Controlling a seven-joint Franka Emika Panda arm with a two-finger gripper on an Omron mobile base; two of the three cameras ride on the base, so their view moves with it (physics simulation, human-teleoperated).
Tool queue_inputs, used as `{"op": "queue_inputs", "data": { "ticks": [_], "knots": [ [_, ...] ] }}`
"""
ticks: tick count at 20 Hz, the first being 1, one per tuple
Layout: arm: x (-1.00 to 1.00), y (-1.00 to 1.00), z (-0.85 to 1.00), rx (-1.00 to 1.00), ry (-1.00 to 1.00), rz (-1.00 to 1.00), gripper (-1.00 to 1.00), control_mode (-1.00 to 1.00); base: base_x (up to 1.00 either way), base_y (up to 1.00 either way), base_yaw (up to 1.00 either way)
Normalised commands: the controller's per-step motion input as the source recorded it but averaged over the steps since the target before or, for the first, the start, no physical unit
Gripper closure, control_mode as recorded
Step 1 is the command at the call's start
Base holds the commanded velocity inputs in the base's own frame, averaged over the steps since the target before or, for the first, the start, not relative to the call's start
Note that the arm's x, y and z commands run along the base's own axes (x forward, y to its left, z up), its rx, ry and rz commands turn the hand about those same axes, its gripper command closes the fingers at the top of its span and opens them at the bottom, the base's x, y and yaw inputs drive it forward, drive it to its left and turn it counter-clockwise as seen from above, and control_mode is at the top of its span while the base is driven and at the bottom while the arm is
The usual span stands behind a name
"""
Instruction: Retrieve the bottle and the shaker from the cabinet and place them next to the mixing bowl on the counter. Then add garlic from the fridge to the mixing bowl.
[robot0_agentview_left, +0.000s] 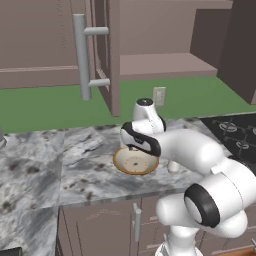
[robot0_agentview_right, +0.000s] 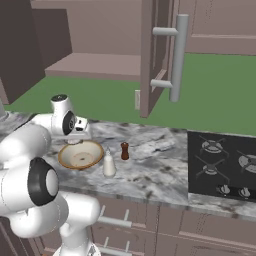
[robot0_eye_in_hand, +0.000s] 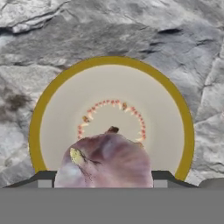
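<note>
In the hand view a purplish-white garlic bulb (robot0_eye_in_hand: 105, 159) sits between my two dark fingertips, and my gripper (robot0_eye_in_hand: 105, 180) is shut on it. Directly beneath lies the mixing bowl (robot0_eye_in_hand: 111, 103), cream inside with a yellow rim and a ring of red dots. The bowl (robot0_agentview_right: 80, 155) rests on the marble counter, with my hand (robot0_agentview_right: 74, 131) hovering over its middle. Right of the bowl stand the white bottle (robot0_agentview_right: 109, 164) and the small brown shaker (robot0_agentview_right: 124, 150). From the left base view my arm covers part of the bowl (robot0_agentview_left: 134, 163).
An upper cabinet door (robot0_agentview_right: 156, 55) with a long grey handle (robot0_agentview_right: 177, 57) hangs open above the counter. A black cooktop (robot0_agentview_right: 225, 165) lies to the right. A wall outlet (robot0_agentview_left: 159, 95) sits behind the bowl. The counter's front edge (robot0_agentview_left: 110, 200) runs just before it.
</note>
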Motion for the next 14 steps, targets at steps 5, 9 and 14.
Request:
{"op": "queue_inputs", "data": {
  "ticks": [5,9,14],
  "knots": [
    [0.00,0.00,-0.48,0.00,0.00,0.00,1.00,-1.00,0.00,0.00,0.00],
    [0.00,0.00,-0.41,0.00,0.00,0.00,1.00,-1.00,0.00,0.00,0.00],
    [0.00,0.00,-0.20,0.00,0.00,0.00,1.00,-1.00,0.00,0.00,0.00]
  ]
}}
